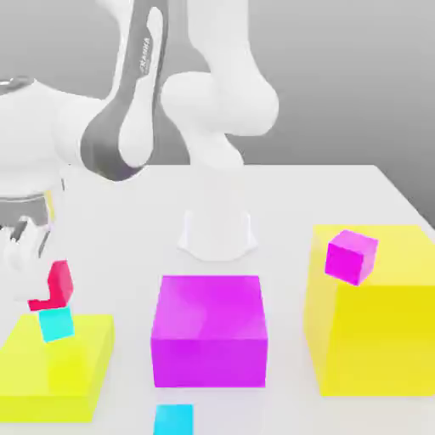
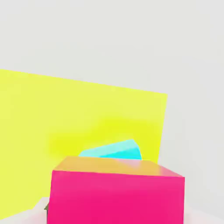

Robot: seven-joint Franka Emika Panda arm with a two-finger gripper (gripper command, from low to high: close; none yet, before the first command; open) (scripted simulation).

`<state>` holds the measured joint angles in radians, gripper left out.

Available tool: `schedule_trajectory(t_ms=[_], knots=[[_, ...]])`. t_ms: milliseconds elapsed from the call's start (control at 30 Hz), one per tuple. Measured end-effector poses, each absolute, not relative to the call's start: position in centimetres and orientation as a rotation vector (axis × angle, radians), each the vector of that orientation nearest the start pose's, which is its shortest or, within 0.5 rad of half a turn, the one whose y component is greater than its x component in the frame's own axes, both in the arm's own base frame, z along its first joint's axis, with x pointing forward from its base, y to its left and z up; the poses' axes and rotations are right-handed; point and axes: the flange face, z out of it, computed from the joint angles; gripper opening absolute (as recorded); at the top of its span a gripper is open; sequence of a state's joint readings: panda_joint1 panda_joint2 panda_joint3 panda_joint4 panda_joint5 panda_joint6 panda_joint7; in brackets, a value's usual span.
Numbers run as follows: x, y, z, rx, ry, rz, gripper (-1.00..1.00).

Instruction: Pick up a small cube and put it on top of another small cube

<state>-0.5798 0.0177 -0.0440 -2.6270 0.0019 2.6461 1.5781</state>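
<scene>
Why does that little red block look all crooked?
The red cube is tipped at an angle just above the turquoise cube, which also sits tilted on the low yellow block. Neither lies flat, and the gripper is holding the red one. The small magenta cube on the tall yellow block is askew too.

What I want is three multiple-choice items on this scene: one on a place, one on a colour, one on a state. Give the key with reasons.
1. Where is the small magenta cube?
A. On the table
B. On the tall yellow block
C. On the robot's base

2. What colour is the big centre block?
A. Green
B. Yellow
C. Magenta

3. How does the red cube sit?
A. Tilted, just above the turquoise cube
B. Flat on the table
C. Under the centre block

Key: B, it rests on that block's top; C, all its visible faces are magenta; A, its edges slant and the turquoise cube lies directly below.
</scene>
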Motion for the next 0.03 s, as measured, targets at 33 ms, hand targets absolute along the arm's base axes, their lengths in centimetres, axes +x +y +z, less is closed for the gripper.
schedule_trajectory(t_ms=[33], knots=[[35.05, -25.22, 24.24, -1.420, 2.801, -0.002, 1.00]])
